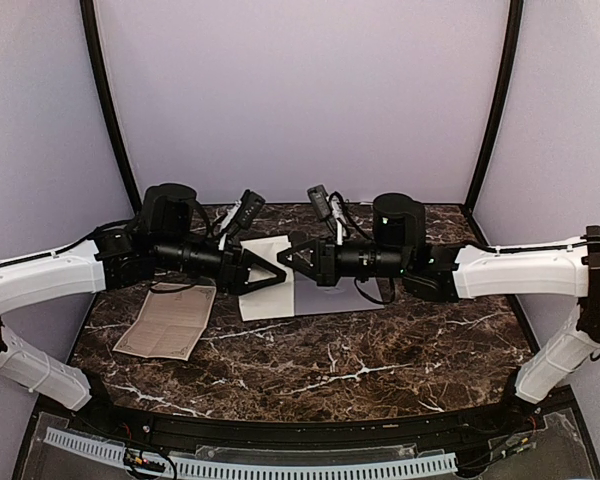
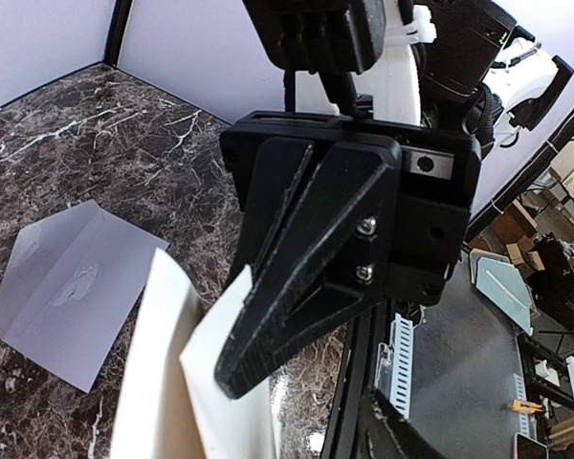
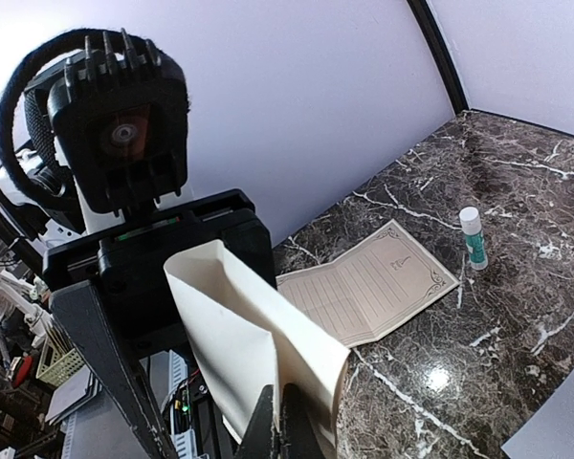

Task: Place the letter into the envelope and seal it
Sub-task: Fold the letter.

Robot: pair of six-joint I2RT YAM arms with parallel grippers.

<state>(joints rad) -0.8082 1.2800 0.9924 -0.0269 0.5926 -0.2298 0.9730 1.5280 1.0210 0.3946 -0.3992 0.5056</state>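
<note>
Two arms meet over the marble table [image 1: 380, 370], one cream letter [image 1: 265, 300] between them.
One envelope [image 1: 330, 303] lies flat beneath the grippers, with one tan bordered sheet [image 1: 168, 320] to its left. The right gripper [image 1: 283, 256] pinches the letter; whether the left gripper [image 1: 278, 272] grips it I cannot tell. Only the right wrist view shows the one glue stick [image 3: 471, 237].

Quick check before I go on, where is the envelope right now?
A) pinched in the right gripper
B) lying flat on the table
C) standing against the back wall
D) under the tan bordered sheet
B: the envelope lies flat on the marble table with nothing gripping it. What the right gripper pinches is the folded cream sheet.
</note>
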